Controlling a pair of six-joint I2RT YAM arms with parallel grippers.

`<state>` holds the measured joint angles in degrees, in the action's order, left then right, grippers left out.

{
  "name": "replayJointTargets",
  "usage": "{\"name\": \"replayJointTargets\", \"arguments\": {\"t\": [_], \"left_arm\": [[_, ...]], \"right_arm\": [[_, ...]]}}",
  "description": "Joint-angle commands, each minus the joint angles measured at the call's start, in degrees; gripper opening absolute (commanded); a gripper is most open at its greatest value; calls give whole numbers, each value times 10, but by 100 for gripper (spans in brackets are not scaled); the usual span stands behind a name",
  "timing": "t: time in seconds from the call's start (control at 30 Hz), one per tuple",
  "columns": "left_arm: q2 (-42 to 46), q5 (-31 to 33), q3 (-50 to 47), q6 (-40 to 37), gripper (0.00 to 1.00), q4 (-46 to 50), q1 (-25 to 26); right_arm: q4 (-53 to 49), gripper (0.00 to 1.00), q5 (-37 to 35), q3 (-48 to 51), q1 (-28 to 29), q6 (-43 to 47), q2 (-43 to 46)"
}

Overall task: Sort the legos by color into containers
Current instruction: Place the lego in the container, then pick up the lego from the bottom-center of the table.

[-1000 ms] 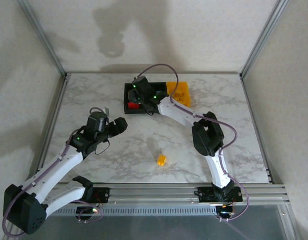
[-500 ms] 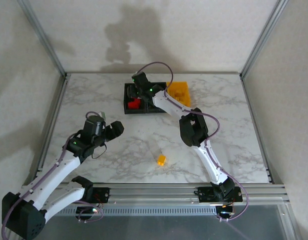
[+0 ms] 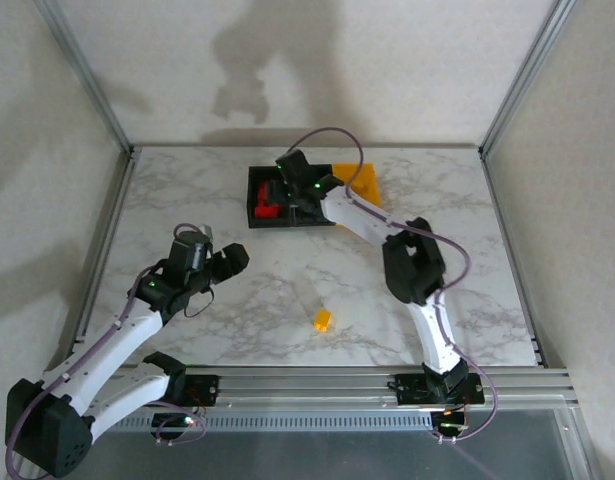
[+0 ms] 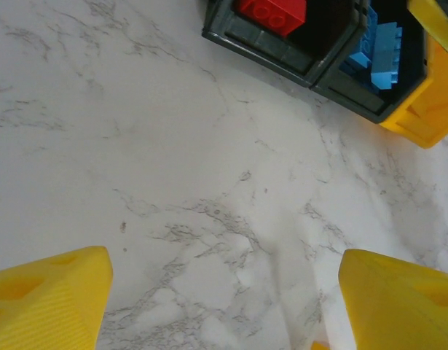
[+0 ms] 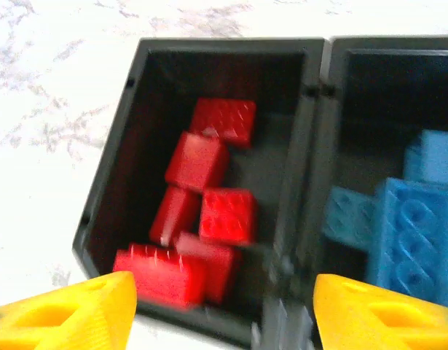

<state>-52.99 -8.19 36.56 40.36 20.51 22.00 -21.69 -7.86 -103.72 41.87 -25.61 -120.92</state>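
Three joined bins sit at the back of the table. The left black bin [image 3: 257,190] [image 5: 122,146] holds several red legos [image 5: 209,211] [image 4: 271,11]. The middle black bin [image 5: 340,146] holds blue legos [image 5: 409,219] [image 4: 376,55]. The yellow bin [image 3: 359,182] [image 4: 427,109] is on the right. One yellow lego [image 3: 322,320] lies alone on the marble near the front. My right gripper [image 3: 290,196] [image 5: 224,313] hovers open and empty over the black bins. My left gripper [image 3: 232,262] [image 4: 224,306] is open above bare marble, well left of the yellow lego.
The marble table [image 3: 187,200] is framed by aluminium posts, with a rail along its front edge [image 3: 367,378]. The right arm's cable [image 3: 332,135] loops above the bins.
The right gripper has shifted a little to the right over the black bins. The left gripper has dropped slightly toward the front. The yellow lego has not moved.
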Motion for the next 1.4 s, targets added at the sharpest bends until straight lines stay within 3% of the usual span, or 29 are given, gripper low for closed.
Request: {"name": "replayJointTargets", "arguments": {"t": [0.0,0.13,0.37,0.63,0.9,1.07,1.23,1.37], "left_arm": [[-4,-47,-11,-6,81,-27,-5],[-4,-90,-12,-24,81,-19,-4],[-5,-148,-42,-32,84,27,-1],[8,-169,-75,-4,85,22,0],[13,-165,-90,9,85,14,1],[9,-161,-91,12,84,13,1],[13,-156,-93,18,84,15,2],[10,-146,-97,22,84,7,3]], "right_arm": [[4,66,1,101,7,-27,124],[-71,68,-1,223,15,-76,222],[-151,73,59,377,54,-199,334],[-192,78,78,422,130,-274,321],[-161,76,106,469,151,-292,288],[-144,67,115,475,166,-290,261],[-153,41,94,476,167,-285,264],[-186,31,51,445,165,-272,260]]}}
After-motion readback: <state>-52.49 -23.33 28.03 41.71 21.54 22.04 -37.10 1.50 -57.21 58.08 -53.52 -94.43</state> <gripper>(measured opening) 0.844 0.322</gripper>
